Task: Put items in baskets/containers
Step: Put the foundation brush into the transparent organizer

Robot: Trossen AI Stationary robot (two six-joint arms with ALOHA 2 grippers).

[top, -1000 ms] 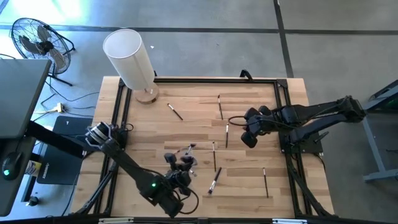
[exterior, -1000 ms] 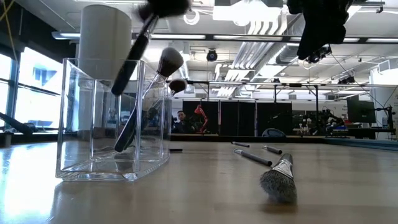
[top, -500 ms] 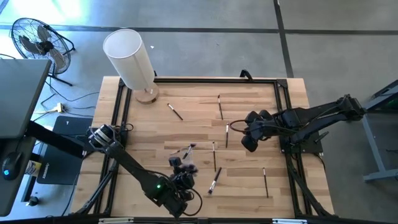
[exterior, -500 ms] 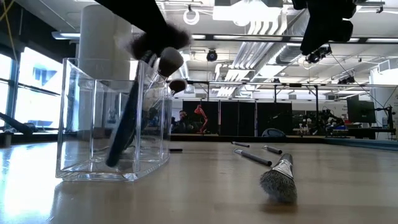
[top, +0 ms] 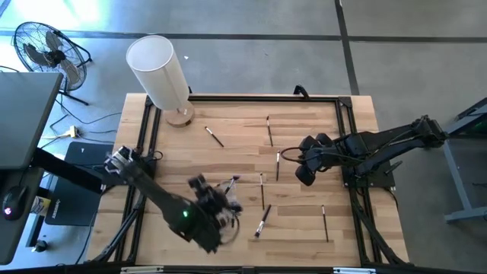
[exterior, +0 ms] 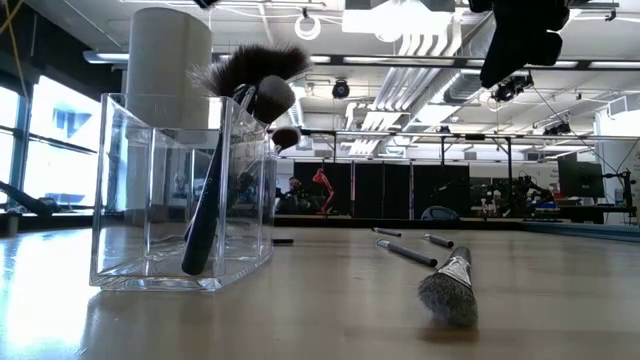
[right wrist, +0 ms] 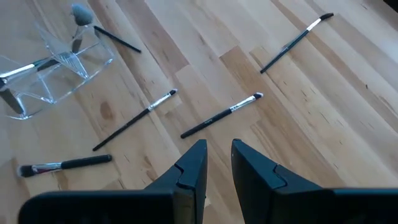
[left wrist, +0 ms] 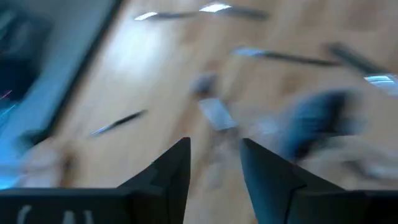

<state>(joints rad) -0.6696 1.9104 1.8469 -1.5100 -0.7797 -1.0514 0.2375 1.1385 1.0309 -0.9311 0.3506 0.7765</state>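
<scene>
On my left side, the clear cup point(exterior: 180, 200) stands on the table point(top: 304, 228) with several brushes already in it. The fluffy brush point(exterior: 235, 120) leans handle-down against the cup's wall with its head above the rim. From above, the left gripper point(top: 199, 185) sits just beside the cup. Its wrist view shows both fingers with a gap between them and nothing in it, so I read the jaws as spread and empty. The left arm reaches in high from the table's left edge.

I judge the brushes light, stiff along the handle and soft only at the bristles. The thin round handles will roll and slip, so I would pinch across the handle near the silvery ferrule, never on the hairs. The cup looks light and tippy, so a brush should go in gently.

Toward the middle, a short brush point(top: 263, 221) lies on the wood between the two grippers. In the low view its bristly head points at the camera.

On my right, the right gripper point(top: 304, 171) hangs above the table with its arm stretched in from the right edge. Its jaws stand slightly apart with nothing between them. Just ahead of its fingertips lies a silver-tipped brush point(right wrist: 221, 116). Another brush point(right wrist: 134, 119) lies beside that one, and a third point(right wrist: 65, 165) is off to the side.
</scene>
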